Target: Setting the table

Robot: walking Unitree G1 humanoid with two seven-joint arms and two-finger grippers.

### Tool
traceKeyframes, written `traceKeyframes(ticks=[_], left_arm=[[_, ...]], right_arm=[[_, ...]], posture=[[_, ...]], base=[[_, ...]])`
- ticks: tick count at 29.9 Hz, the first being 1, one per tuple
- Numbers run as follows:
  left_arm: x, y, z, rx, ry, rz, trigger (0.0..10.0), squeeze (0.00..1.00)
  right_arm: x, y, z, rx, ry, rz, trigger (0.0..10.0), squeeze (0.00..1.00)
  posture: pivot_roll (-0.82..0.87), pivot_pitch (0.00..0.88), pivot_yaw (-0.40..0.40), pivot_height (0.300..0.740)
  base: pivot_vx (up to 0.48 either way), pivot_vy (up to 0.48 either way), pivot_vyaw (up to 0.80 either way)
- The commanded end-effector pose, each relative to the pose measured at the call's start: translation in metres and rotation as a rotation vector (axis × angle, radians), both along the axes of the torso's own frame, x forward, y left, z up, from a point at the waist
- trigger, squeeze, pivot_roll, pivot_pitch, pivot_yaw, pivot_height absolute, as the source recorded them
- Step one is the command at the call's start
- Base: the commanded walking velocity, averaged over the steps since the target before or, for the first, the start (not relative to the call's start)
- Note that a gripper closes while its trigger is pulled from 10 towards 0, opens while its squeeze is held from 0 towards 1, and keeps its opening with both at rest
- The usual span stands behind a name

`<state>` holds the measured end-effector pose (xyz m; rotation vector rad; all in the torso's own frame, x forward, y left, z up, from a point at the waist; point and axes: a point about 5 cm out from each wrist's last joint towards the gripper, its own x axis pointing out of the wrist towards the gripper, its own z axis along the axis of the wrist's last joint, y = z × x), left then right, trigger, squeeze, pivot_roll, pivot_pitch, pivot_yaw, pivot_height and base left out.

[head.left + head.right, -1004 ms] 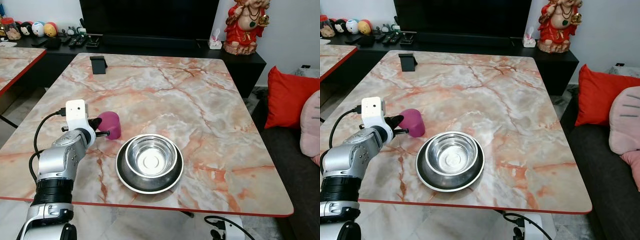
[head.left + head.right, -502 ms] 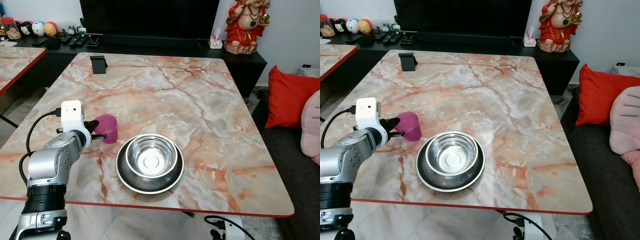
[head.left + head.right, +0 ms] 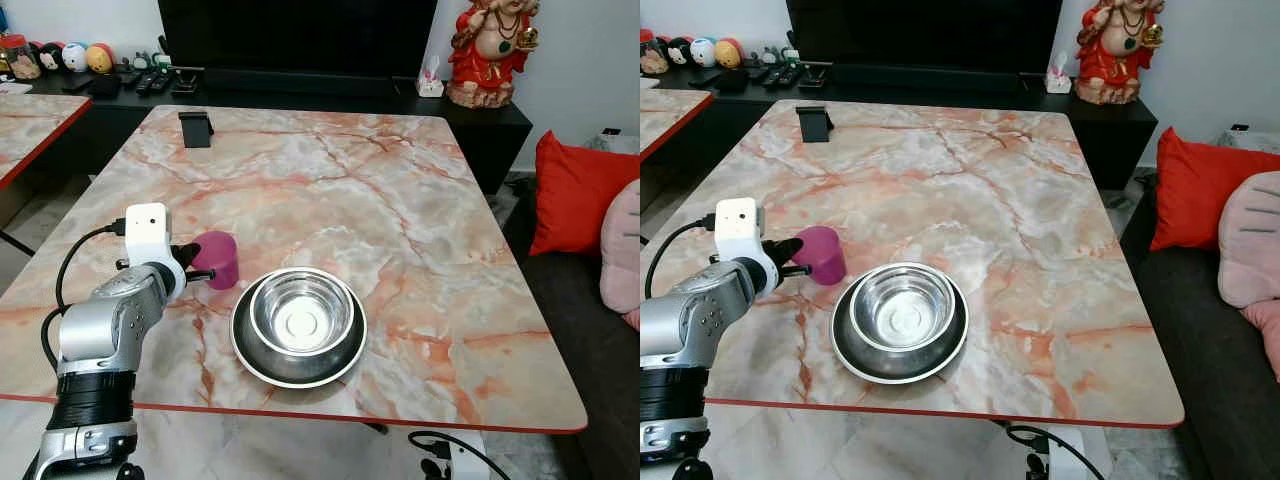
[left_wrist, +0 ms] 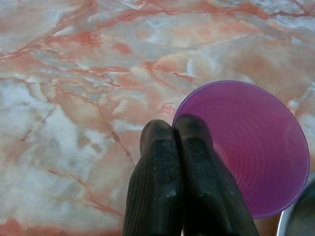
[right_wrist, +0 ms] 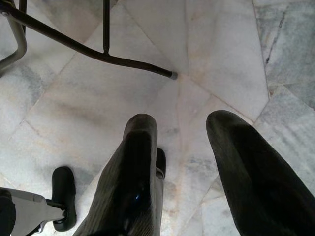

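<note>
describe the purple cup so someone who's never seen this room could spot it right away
Start at the marble table in front of the dark TV stand. Near its front edge stands a steel bowl on a dark plate; the purple cup is just to its left, pinched by the left gripper. It is the table's only purple plastic item.

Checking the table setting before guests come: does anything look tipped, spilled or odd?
Nothing spilled or damaged. The purple cup stands upright on the marble table, its rim pinched by the left gripper. The steel bowl sits squarely in a dark plate.
</note>
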<state>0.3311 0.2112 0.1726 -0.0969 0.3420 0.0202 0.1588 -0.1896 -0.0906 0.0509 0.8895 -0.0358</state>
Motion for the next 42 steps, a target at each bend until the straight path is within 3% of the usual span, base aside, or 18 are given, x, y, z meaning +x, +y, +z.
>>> traceKeyframes(ticks=[1,2,3,4,9,10,11,33,38,42], left_arm=[[-0.002,-0.001,0.0,0.014,0.006,0.003,10.0,0.0],[-0.001,-0.002,0.0,0.025,0.003,0.001,10.0,0.38],[-0.001,-0.001,0.0,0.031,0.001,0.004,10.0,0.94],[-0.001,-0.001,0.0,0.026,0.0,0.01,10.0,1.0],[0.0,-0.004,0.001,0.031,-0.006,-0.003,10.0,0.99],[0.0,-0.004,0.001,0.035,-0.007,-0.006,10.0,0.46],[0.0,-0.005,0.001,0.035,-0.008,-0.007,10.0,0.0],[0.006,-0.007,0.023,0.028,-0.095,0.016,10.0,0.0],[0.007,-0.01,0.03,0.008,-0.142,0.013,10.0,0.0],[0.009,-0.011,0.041,0.038,-0.268,-0.012,10.0,0.0]], right_arm=[[-0.002,-0.002,-0.001,-0.001,0.013,-0.006,10.0,0.0],[-0.002,-0.002,-0.001,-0.002,0.013,-0.003,10.0,0.0],[-0.002,-0.002,-0.001,-0.002,0.013,-0.002,10.0,0.0],[-0.002,-0.002,-0.001,-0.002,0.013,-0.002,10.0,0.0],[-0.002,-0.002,-0.001,-0.004,0.013,-0.003,10.0,0.0],[-0.002,-0.002,-0.001,-0.004,0.013,-0.002,10.0,0.0],[-0.002,-0.002,-0.001,-0.004,0.013,-0.001,10.0,0.0],[-0.002,-0.001,-0.001,-0.001,0.013,-0.001,10.0,0.0],[-0.002,-0.001,-0.001,-0.001,0.013,-0.001,10.0,0.0],[-0.002,-0.001,-0.001,-0.001,0.011,-0.003,10.0,0.0]], posture=[[0.1,0.0,-0.039,0.74],[0.1,0.0,-0.039,0.74],[0.1,0.0,-0.04,0.74],[0.1,0.0,-0.04,0.74],[0.11,0.0,-0.042,0.74],[0.1,0.0,-0.041,0.74],[0.1,0.0,-0.042,0.74],[0.1,0.0,-0.041,0.74],[0.1,0.0,-0.041,0.74],[0.1,0.0,-0.041,0.74]], base=[[0.0,0.0,0.0],[0.0,0.0,0.0],[0.0,0.0,0.0],[0.0,0.0,0.0],[0.0,0.0,0.0],[0.0,0.0,0.0],[0.0,0.0,0.0],[0.0,0.0,0.0],[0.0,0.0,0.0],[0.0,0.0,0.0]])
